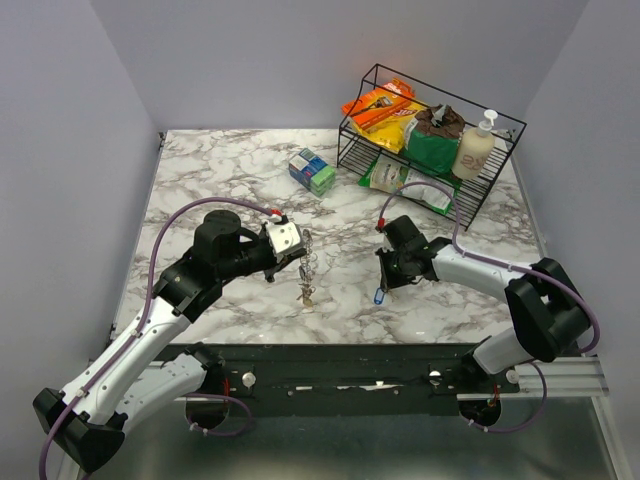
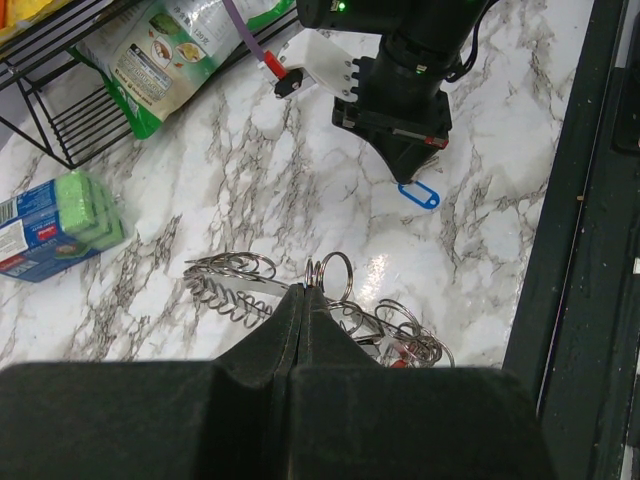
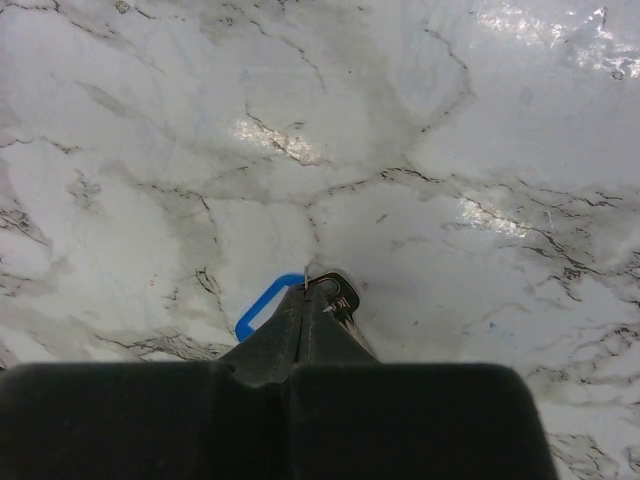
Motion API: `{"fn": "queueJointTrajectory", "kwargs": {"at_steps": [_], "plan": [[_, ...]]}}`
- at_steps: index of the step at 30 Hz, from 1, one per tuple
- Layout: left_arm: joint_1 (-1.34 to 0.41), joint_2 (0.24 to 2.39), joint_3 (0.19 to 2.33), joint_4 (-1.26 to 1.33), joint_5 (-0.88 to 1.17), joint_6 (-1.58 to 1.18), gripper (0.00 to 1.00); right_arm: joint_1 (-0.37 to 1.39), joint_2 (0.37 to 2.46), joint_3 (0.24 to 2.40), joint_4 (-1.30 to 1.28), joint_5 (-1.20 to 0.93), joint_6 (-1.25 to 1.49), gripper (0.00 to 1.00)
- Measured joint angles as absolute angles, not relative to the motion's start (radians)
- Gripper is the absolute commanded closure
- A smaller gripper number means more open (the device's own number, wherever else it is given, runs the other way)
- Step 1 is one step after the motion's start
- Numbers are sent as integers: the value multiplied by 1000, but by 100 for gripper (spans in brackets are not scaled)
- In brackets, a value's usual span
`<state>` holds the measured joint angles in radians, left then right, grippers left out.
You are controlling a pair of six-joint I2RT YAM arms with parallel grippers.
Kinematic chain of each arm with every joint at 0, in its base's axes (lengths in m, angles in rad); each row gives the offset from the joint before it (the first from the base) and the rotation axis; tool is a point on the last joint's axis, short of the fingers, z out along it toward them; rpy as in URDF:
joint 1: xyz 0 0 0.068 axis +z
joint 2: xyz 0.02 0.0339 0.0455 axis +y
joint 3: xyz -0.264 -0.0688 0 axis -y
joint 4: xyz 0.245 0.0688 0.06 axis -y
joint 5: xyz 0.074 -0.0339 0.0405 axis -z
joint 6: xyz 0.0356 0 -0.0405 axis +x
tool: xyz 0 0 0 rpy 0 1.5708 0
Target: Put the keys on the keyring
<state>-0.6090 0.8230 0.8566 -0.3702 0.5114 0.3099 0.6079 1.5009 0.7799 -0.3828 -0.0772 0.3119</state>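
Silvery coiled keyring point(image 2: 232, 285) is clamped in the left gripper point(image 2: 305, 292), hanging beneath it; the blue key point(image 3: 258, 312) tag is pinched at the right gripper point(image 3: 305, 293) tips. Best to align it squarely with the coil's open end before threading

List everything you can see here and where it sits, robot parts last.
Table: one, white-grey marble.
Keyring: one, silvery coiled wire, centre-left, in the left jaws.
Keys: count unclear, silvery, at the keyring's end.
Blue key tag: one, with keys, in the right jaws.
Sponge pack: one, blue-green, left of the rack.
Wire rack: one, black, far right.
Snack packets: several, orange and yellow, rack's top.
Green bag: one, rack's middle.
Soap bottle: one, cream, rack's right end.
Pouch: one, white-green, rack's lower shelf.
Left arm: black-white, jaws shut on keyring.
Right arm: black-white, jaws shut on blue key tag.
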Motion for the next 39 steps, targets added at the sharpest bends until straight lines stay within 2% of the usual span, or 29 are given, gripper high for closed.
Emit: {"fn": "queueJointTrajectory", "kwargs": {"at_steps": [17,39], "plan": [[-609,823,857,-388,512,307,100,608,1391,780,-374,-144,244,100],[-609,829,857,-383,539,276,100,608,1054,666,-86,-633,92,99]]}}
